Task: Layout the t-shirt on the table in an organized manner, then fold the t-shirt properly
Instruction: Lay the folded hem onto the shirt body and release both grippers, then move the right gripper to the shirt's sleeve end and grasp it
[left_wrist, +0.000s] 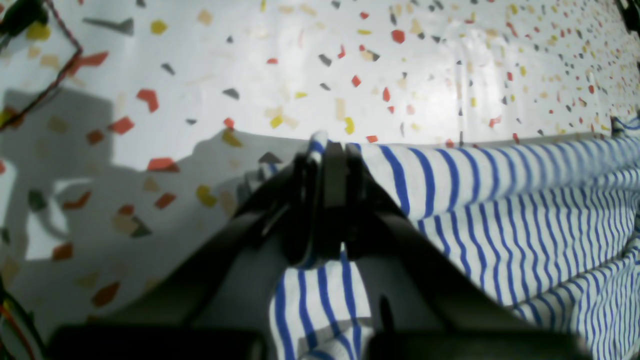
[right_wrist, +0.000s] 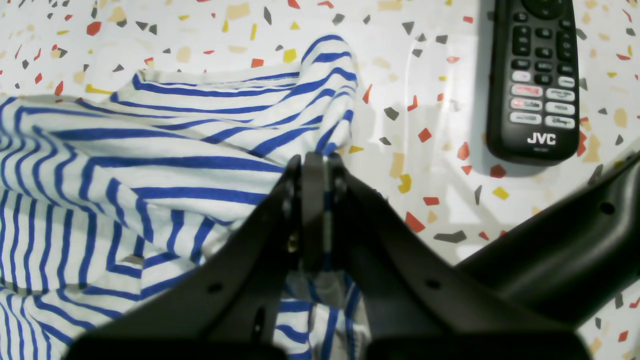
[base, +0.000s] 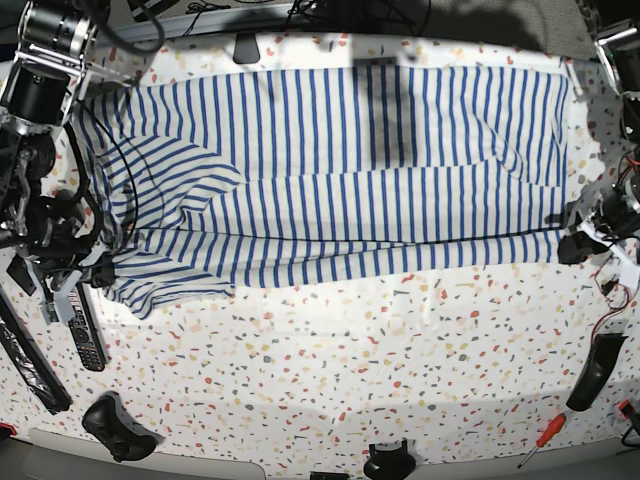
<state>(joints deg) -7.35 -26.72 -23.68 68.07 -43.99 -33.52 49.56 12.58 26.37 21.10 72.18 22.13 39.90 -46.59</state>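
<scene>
The white t-shirt with blue stripes (base: 350, 170) lies spread wide across the far half of the speckled table (base: 350, 350), its near edge doubled over. My left gripper (left_wrist: 327, 155) is shut on the shirt's edge (left_wrist: 500, 200) just above the table (left_wrist: 250, 65); in the base view it (base: 578, 240) is at the shirt's right end. My right gripper (right_wrist: 315, 165) is shut on a bunched fold of the shirt (right_wrist: 150, 150) over the table (right_wrist: 440, 210); in the base view it (base: 95, 262) is at the left end, where the cloth is rumpled.
A black JVC remote (right_wrist: 537, 75) lies just in front of my right gripper in the base view (base: 88, 335). A black controller (base: 125, 428), a red-handled screwdriver (base: 545, 435) and a black handle (base: 590, 372) lie near the front edge.
</scene>
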